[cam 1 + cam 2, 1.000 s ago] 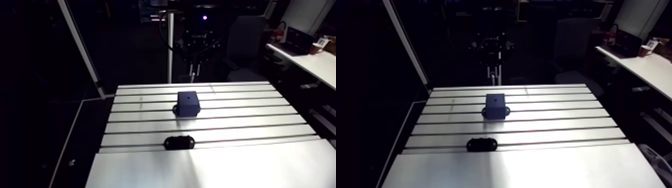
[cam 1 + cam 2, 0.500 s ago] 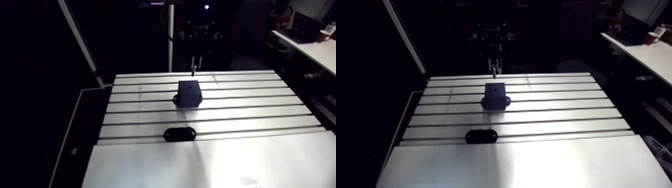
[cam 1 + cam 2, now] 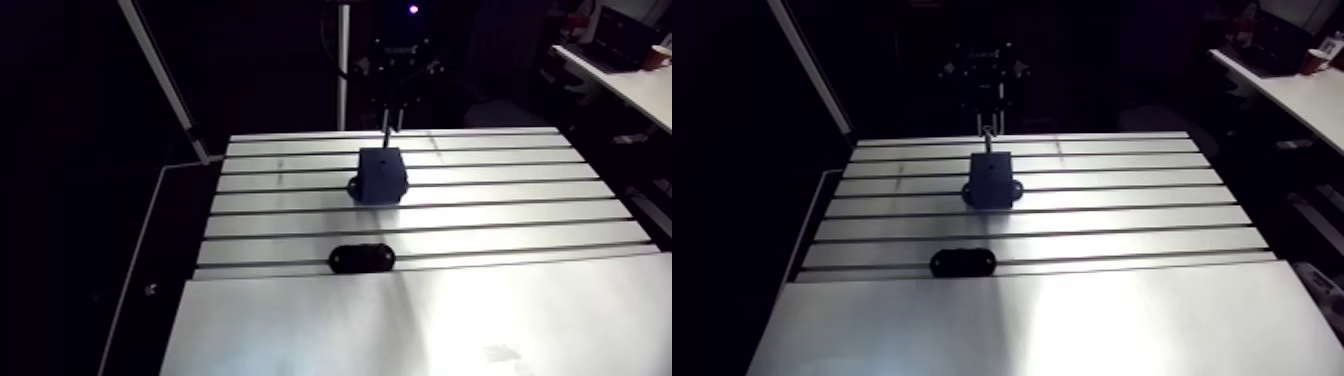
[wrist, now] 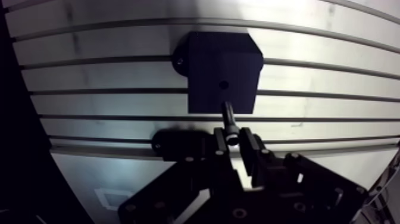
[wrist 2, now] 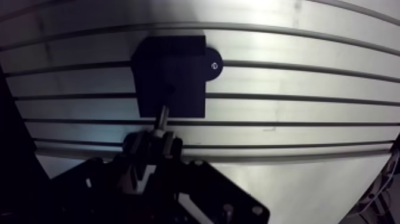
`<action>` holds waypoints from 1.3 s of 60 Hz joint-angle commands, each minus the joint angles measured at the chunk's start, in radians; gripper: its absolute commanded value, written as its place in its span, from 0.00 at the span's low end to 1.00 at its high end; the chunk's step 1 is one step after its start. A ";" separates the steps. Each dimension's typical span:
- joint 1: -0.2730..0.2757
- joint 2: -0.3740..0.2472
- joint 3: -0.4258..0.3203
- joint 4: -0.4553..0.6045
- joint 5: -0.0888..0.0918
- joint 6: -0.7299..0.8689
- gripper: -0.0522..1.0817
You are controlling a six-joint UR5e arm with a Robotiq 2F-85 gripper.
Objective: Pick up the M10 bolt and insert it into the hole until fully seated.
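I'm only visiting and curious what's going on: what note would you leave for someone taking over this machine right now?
Gripper: shut on the bolt, head between the fingers, shank pointing down.
Block: on the table; its hole is empty and lies just ahead of the bolt's tip.
Done: bolt picked up, held over the block's edge.
Left: line the tip up with the hole, lower until seated, let go.
Also there: a black oval piece on the table, apart from the block.
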 commanded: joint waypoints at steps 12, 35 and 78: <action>0.001 0.020 0.004 -0.010 -0.005 0.007 1.00; 0.000 0.033 0.005 -0.022 -0.002 0.008 1.00; 0.000 0.033 0.014 -0.025 -0.004 0.012 1.00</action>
